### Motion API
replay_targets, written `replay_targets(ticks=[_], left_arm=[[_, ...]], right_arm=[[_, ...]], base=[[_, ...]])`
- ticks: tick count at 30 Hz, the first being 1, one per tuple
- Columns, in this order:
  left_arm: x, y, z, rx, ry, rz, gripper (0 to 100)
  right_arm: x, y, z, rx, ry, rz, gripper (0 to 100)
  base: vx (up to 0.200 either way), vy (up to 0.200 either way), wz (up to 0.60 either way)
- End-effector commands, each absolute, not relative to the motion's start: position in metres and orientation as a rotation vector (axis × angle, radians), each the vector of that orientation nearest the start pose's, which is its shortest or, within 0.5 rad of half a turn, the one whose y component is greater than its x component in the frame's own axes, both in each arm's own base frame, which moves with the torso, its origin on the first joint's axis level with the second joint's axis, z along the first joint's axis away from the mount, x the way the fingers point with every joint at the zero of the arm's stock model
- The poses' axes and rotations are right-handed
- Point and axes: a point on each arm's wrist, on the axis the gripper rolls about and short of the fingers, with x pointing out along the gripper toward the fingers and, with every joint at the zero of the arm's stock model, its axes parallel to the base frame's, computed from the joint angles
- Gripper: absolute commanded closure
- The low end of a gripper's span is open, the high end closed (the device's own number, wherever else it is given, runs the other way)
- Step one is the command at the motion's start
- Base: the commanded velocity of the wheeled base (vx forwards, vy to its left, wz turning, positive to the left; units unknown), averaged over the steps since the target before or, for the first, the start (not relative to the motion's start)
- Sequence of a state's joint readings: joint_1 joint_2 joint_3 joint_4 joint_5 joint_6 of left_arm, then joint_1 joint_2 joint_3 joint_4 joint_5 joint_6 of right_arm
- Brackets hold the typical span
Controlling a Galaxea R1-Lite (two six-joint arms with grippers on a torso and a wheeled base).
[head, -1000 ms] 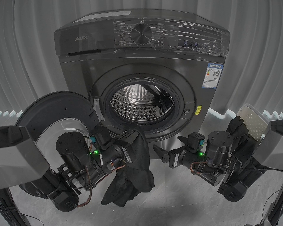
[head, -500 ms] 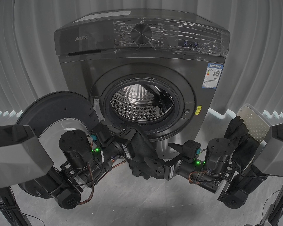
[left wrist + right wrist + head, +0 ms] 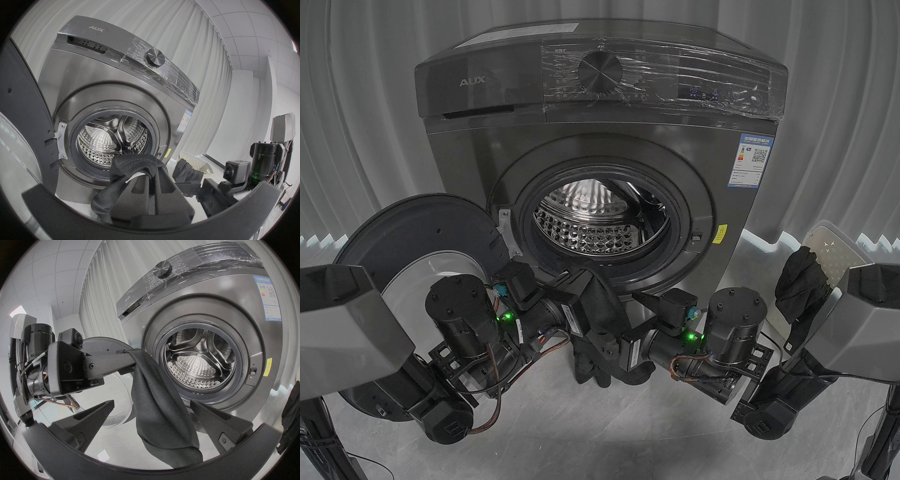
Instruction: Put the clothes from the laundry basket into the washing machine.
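Note:
A black garment [image 3: 599,312] hangs from my left gripper [image 3: 592,284], which is shut on its top fold just below the washing machine's open drum [image 3: 594,219]. In the left wrist view the garment [image 3: 134,162] is bunched over the left gripper [image 3: 149,175], with the drum [image 3: 109,140] behind. My right gripper [image 3: 619,320] is open and straddles the hanging cloth from the right; in its own view the right gripper [image 3: 151,402] has the garment [image 3: 159,408] between its spread fingers [image 3: 93,415]. More dark clothes [image 3: 800,278] drape over the laundry basket [image 3: 840,253].
The round washer door [image 3: 419,231] stands swung open at the left, close behind my left arm. The basket sits on the floor to the right of the machine. Bare grey floor [image 3: 600,431] lies in front, and curtains hang behind.
My right arm has swung left from near the basket until its open fingers straddle the hanging garment. The cloth's low end, which hung near the floor, now sits higher and bunched.

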State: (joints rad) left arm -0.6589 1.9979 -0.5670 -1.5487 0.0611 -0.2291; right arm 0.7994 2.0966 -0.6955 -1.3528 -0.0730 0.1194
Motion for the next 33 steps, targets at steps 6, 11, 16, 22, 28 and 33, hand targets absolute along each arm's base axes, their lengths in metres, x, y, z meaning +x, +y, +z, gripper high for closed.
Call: replay_targets(ticks=[6, 11, 16, 22, 28, 33], left_arm=[[0.256, -0.198, 0.124, -0.271, -0.042, -0.615, 100], [0.256, -0.196, 0.122, -0.270, -0.034, -0.612, 100], [0.256, -0.194, 0.119, -0.265, -0.022, -0.608, 100], [0.254, -0.192, 0.114, -0.255, 0.003, -0.610, 0], [0.255, -0.184, 0.110, -0.257, 0.023, -0.592, 0], [0.252, -0.182, 0.104, -0.246, 0.050, -0.589, 0]], right_arm=[[0.260, 0.262, 0.089, 0.104, 0.081, 0.714, 100], [0.257, 0.260, 0.093, 0.109, 0.069, 0.717, 100], [0.252, 0.248, 0.109, 0.118, 0.043, 0.705, 100], [0.253, 0.238, 0.116, 0.119, 0.033, 0.687, 100], [0.255, 0.227, 0.127, 0.123, 0.004, 0.687, 100], [0.256, 0.226, 0.129, 0.127, -0.006, 0.691, 100]], base=[[0.000, 0.000, 0.00], [0.000, 0.000, 0.00], [0.000, 0.000, 0.00], [0.000, 0.000, 0.00], [0.000, 0.000, 0.00], [0.000, 0.000, 0.00]])
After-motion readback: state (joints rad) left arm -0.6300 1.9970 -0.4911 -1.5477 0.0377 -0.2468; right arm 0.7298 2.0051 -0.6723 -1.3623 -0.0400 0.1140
